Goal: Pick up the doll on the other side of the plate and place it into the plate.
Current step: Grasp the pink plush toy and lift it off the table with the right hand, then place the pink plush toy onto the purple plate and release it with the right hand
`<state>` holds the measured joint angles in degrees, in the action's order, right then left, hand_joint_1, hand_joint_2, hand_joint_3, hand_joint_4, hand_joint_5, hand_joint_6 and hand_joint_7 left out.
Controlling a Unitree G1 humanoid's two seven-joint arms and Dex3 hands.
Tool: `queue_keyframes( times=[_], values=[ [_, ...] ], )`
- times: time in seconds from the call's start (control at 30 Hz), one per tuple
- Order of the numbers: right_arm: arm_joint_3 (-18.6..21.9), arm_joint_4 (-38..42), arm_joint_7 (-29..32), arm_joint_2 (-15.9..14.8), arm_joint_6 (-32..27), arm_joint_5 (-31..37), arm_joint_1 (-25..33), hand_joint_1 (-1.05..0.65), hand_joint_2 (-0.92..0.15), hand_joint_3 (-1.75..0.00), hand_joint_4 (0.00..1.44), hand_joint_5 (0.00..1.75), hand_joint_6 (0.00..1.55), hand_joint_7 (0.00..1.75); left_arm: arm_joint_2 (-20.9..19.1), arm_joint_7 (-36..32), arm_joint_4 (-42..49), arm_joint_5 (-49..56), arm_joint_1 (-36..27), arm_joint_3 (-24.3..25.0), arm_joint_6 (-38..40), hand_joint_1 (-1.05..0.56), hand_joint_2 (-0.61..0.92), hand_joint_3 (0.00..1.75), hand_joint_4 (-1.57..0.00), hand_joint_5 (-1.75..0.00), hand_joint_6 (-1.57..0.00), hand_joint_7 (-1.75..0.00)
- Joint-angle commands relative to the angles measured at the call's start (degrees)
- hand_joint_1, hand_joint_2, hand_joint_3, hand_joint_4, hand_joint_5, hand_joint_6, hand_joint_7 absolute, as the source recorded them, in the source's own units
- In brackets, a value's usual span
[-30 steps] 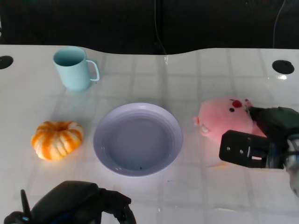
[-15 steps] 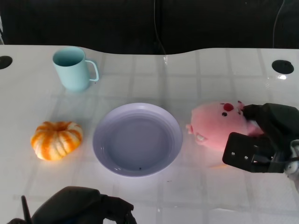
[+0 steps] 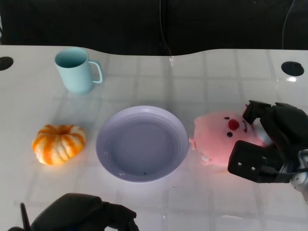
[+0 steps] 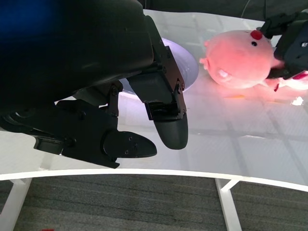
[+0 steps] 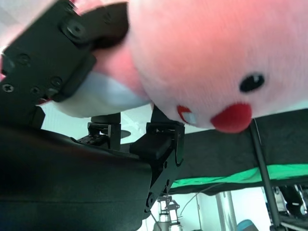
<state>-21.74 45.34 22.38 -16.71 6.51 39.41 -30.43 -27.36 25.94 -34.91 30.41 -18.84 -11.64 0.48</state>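
Note:
The pink doll (image 3: 221,139) with a red nose is gripped by my right hand (image 3: 269,144) just right of the lavender plate (image 3: 142,143), its left side close to the plate's rim. It fills the right wrist view as the doll (image 5: 207,62), with black fingers (image 5: 62,53) wrapped around its body. From the left wrist the doll (image 4: 240,57) and the plate (image 4: 185,72) show beyond my left hand (image 4: 134,120). My left hand (image 3: 86,216) hovers low over the table's near edge, its fingers apart and holding nothing.
An orange pumpkin (image 3: 58,143) lies left of the plate. A light blue mug (image 3: 75,70) stands at the back left. Black round holes (image 3: 291,68) sit in the table's far corners.
My right hand has nudged the doll left toward the plate; the doll has tilted so its face turns upward. The left hand has stayed in place.

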Motion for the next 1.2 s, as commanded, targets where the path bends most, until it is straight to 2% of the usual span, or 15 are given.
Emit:
queue_keyframes(
  times=[0.03,0.17,0.27,0.37,0.6,0.87,1.03,1.2],
  values=[
    [2.7,-3.3,2.9,-0.1,-0.3,-1.9,1.1,-0.16,-0.39,-1.16,0.88,1.75,0.73,1.75,-1.1,0.7,-1.3,-0.4,-0.6,0.8,-0.3,-0.20,0.92,0.28,-0.71,-1.40,-0.88,-0.63],
    [4.8,-6.7,2.9,-0.3,0.5,-3.7,1.3,-0.16,-0.42,-1.23,0.91,1.75,0.75,1.75,-1.4,0.7,-1.1,-0.8,-0.5,1.1,-0.7,-0.18,0.92,0.26,-0.72,-1.42,-0.88,-0.64],
    [6.1,-9.7,2.1,-0.1,0.9,-5.3,1.4,-0.16,-0.40,-1.29,0.93,1.75,0.76,1.75,-1.6,0.8,-0.8,-1.0,-0.3,1.1,-1.0,-0.18,0.92,0.25,-0.71,-1.48,-0.87,-0.64],
    [6.4,-13.9,0.2,0.1,-0.2,-5.4,1.8,-0.15,-0.33,-1.37,0.93,1.75,0.78,1.75,-1.4,1.1,-0.6,-1.2,0.1,0.9,-0.5,-0.19,0.92,0.25,-0.71,-1.53,-0.88,-0.65],
    [6.8,-19.0,-1.9,1.6,-1.7,-6.3,2.2,-0.15,-0.27,-1.45,0.91,1.75,0.78,1.75,-1.4,0.3,0.1,-0.7,-0.1,0.6,-1.6,-0.17,0.92,0.24,-0.69,-1.56,-0.88,-0.64],
    [7.1,-24.3,-7.5,5.1,-3.3,-9.2,0.7,-0.14,-0.30,-1.44,0.92,1.75,0.78,1.75,-0.9,-0.3,0.8,-0.6,0.0,0.2,-2.0,-0.16,0.92,0.24,-0.68,-1.56,-0.88,-0.64],
    [5.5,-26.2,-12.4,8.3,-6.4,-8.8,-2.0,-0.15,-0.27,-1.42,0.95,1.75,0.79,1.75,-0.5,-0.4,1.1,0.2,0.5,-0.5,-2.1,-0.17,0.92,0.24,-0.69,-1.56,-0.89,-0.64],
    [3.9,-26.1,-14.9,11.8,-8.2,-8.8,-3.9,-0.15,-0.29,-1.39,0.97,1.75,0.80,1.75,0.3,-0.8,1.3,0.6,0.5,-0.9,-2.2,-0.16,0.92,0.23,-0.69,-1.55,-0.89,-0.64]
  ],
)
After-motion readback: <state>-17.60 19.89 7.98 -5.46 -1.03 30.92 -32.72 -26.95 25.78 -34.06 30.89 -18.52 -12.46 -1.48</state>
